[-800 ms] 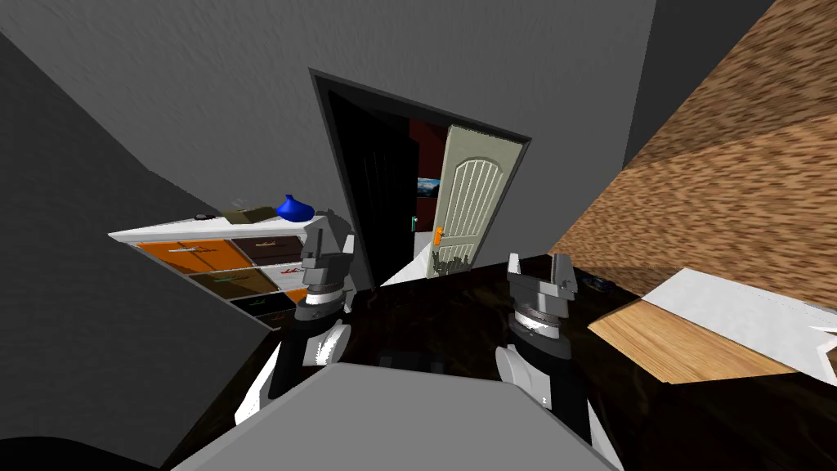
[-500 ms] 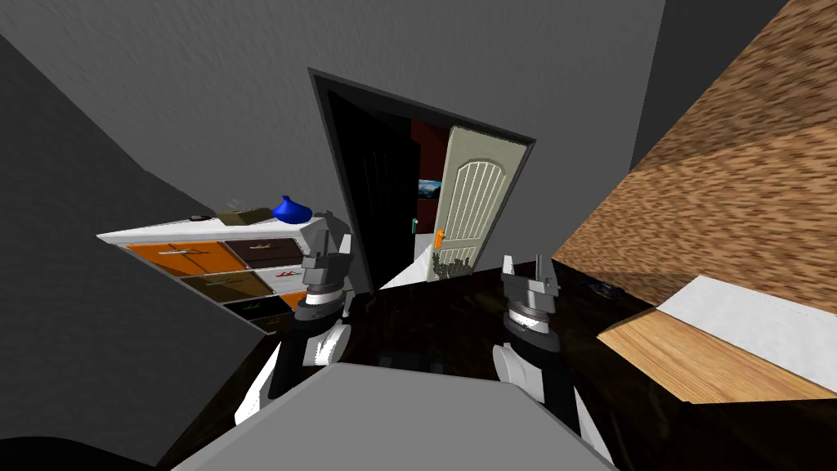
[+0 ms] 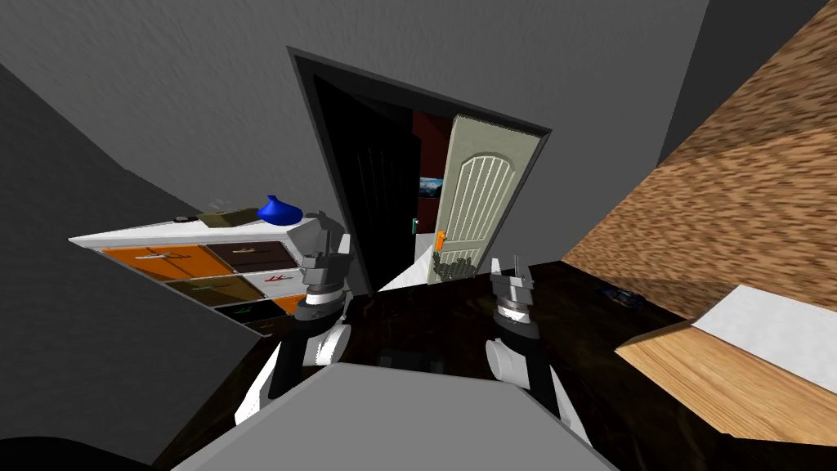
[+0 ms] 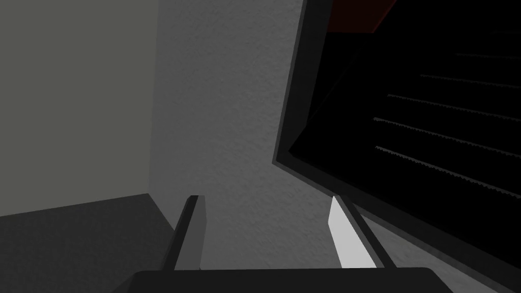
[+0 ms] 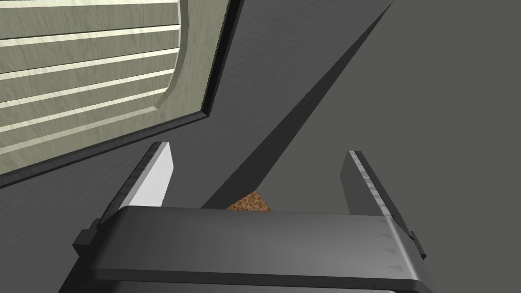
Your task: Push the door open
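Door [image 3: 474, 200]: pale panelled leaf, upright, being seen ajar well ahead, slightly left of right end effector [image 3: 507, 266], the nearer, being held released; left end effector [image 4: 265, 199], also released, being held farther aside.

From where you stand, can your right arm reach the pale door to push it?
Probably not yet. Nothing stands between the right end effector, open, and the door, but the door looks a stretch of dark floor away, so I'd roll closer first.
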You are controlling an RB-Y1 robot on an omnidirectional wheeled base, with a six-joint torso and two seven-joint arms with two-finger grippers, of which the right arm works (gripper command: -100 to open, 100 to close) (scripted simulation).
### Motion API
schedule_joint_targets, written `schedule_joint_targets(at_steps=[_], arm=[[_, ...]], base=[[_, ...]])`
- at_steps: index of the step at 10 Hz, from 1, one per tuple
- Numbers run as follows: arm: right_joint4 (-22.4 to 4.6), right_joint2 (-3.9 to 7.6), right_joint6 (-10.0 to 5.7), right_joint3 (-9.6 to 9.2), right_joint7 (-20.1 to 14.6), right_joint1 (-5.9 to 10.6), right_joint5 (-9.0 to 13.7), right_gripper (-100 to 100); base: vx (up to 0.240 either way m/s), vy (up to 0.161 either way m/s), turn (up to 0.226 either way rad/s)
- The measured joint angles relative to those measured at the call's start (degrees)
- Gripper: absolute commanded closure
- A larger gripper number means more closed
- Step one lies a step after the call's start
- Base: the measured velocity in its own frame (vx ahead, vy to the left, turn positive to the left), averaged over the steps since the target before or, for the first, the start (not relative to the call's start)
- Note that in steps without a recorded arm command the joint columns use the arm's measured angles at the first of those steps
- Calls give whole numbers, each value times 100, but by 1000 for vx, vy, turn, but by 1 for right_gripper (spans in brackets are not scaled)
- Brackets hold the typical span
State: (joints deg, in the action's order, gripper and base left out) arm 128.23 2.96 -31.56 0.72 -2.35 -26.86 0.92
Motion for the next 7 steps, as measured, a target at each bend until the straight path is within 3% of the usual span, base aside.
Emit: schedule_joint_targets(at_steps=[7], arm=[[-832, 61, 231, -115, -11, 388, -27, -100]], base=[[87, -53, 49]])
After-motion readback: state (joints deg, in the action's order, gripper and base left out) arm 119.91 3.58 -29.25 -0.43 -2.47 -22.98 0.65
